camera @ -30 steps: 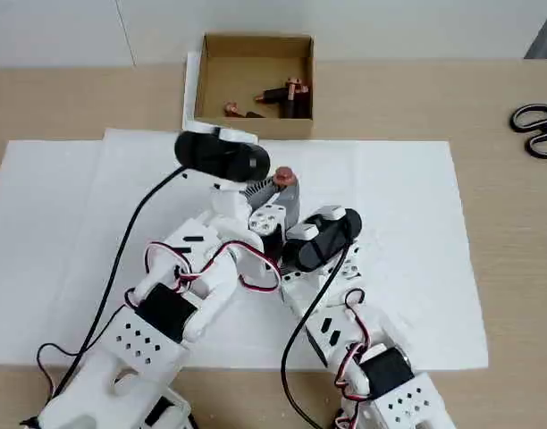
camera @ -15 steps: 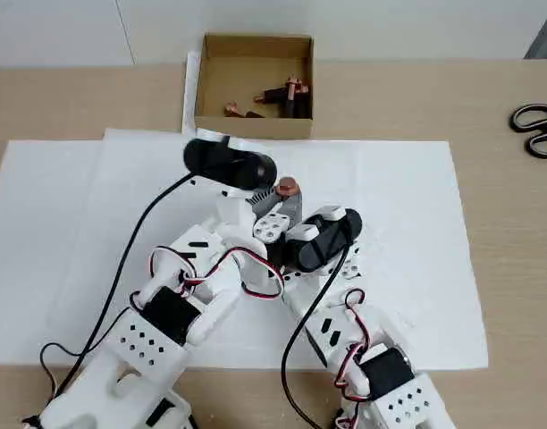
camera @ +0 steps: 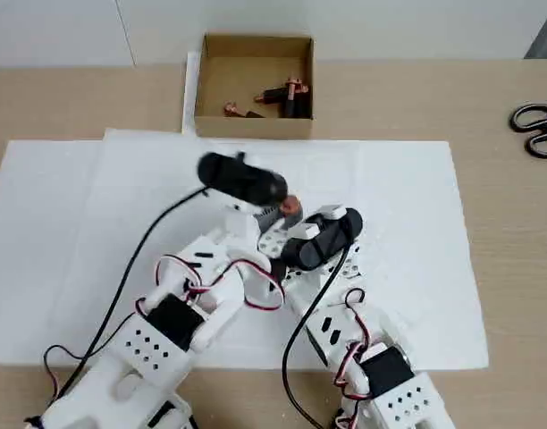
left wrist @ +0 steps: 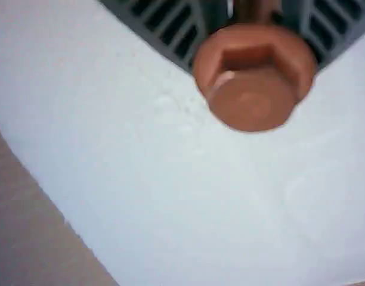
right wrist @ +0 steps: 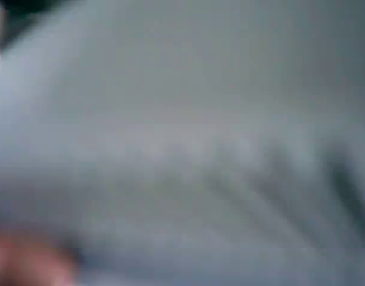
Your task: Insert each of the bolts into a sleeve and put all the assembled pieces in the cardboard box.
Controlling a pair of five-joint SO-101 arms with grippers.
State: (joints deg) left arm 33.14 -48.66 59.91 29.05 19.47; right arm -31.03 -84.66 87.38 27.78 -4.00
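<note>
A copper bolt [left wrist: 254, 83] with a hexagonal head sticks out between the grey ribbed fingers [left wrist: 164, 24] of my left gripper [left wrist: 254, 15], which is shut on its shaft. From above, the bolt head [camera: 290, 207] hangs over the middle of the white sheet [camera: 408, 206], under the left arm's black camera [camera: 242, 179]. My right gripper [camera: 275, 241] sits right beside it, mostly covered by the left arm. The cardboard box [camera: 254, 46] at the back holds black sleeves with copper bolts [camera: 287, 96]. No loose sleeve shows.
Scissors [camera: 535, 128] lie at the far right on the wooden table [camera: 488, 98]. The white sheet covers most of the work area, with bare room on both sides of the arms. Cables [camera: 130, 268] trail from both wrists.
The left arm has drawn back from the box toward the right arm, carrying the bolt a little nearer and to the right. The right arm has stayed put.
</note>
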